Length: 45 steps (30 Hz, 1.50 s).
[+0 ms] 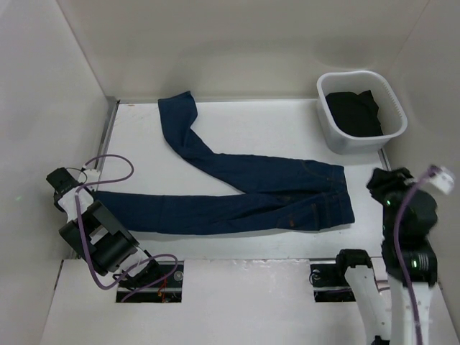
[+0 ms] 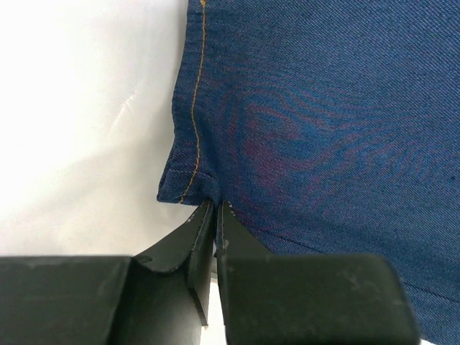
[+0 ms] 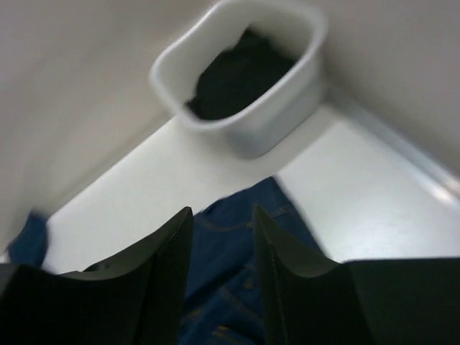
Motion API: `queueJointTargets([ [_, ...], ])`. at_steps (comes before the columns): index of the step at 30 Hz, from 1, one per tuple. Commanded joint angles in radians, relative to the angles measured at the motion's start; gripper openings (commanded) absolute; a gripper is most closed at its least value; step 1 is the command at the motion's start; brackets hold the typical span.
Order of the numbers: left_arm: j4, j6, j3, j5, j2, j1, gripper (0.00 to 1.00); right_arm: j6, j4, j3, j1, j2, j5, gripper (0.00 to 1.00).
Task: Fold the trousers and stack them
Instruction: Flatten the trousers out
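Observation:
The dark navy-blue trousers (image 1: 273, 201) lie flat on the white table. The waist is at the right, one leg runs left and the other bends to the far left corner. My left gripper (image 1: 86, 205) is at the end of the near leg. In the left wrist view its jaws (image 2: 214, 208) are closed to a thin gap on the hem corner (image 2: 188, 188) with tan stitching. My right gripper (image 1: 384, 183) hovers open and empty above the waist end (image 3: 230, 244). Its fingers (image 3: 169, 266) are well apart.
A white basket (image 1: 392, 115) holding dark clothing stands at the far right corner; it also shows in the right wrist view (image 3: 280, 118). White walls enclose the table on the left, back and right. Purple cables loop around the left arm (image 1: 100, 244).

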Motion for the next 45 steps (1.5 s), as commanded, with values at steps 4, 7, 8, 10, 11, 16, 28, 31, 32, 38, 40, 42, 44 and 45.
queueJointTargets([
  [4,0.074,0.034,-0.009,0.005,-0.013,0.024,0.01,0.013,0.333,-0.09,0.326,0.535,-0.18,0.39],
  [7,0.079,0.034,-0.015,0.006,-0.016,0.022,0.01,-0.073,0.297,0.011,0.413,0.783,-0.174,0.35],
  [8,0.082,0.032,-0.017,0.006,-0.018,0.021,0.01,-0.084,0.25,0.046,0.421,0.858,-0.192,0.32],
  [10,0.093,0.029,-0.02,0.008,-0.022,0.018,0.01,-0.09,0.159,0.063,0.429,0.939,-0.23,0.28],
  [11,0.099,0.028,-0.022,0.008,-0.024,0.018,0.01,-0.09,0.131,0.044,0.426,0.945,-0.243,0.27],
  [16,0.12,0.02,-0.012,0.008,-0.018,0.018,0.01,-0.035,-0.034,-0.073,0.473,0.855,-0.307,0.14],
  [28,0.125,-0.004,0.029,0.049,-0.005,0.032,0.01,0.582,-0.311,-0.328,0.94,0.45,-0.296,0.12],
  [31,0.125,-0.004,0.029,0.058,-0.004,0.032,0.01,0.68,-0.406,-0.314,1.027,0.398,-0.258,0.13],
  [32,0.125,-0.006,0.028,0.06,-0.005,0.033,0.02,0.691,-0.432,-0.3,1.048,0.391,-0.219,0.14],
  [38,0.114,0.016,-0.005,0.074,-0.042,0.045,0.02,0.521,-0.368,-0.084,0.88,0.546,0.065,0.24],
  [40,0.111,0.019,-0.012,0.078,-0.056,0.045,0.03,0.42,-0.23,-0.059,0.766,0.632,0.087,0.25],
  [42,0.106,0.019,-0.018,0.08,-0.07,0.045,0.05,0.335,-0.077,-0.061,0.657,0.711,0.073,0.25],
  [44,0.093,0.022,-0.02,0.08,-0.082,0.047,0.08,0.297,0.052,-0.071,0.577,0.802,0.052,0.32],
  [45,0.084,0.023,-0.019,0.08,-0.087,0.05,0.1,0.29,0.1,-0.076,0.547,0.852,0.04,0.32],
])
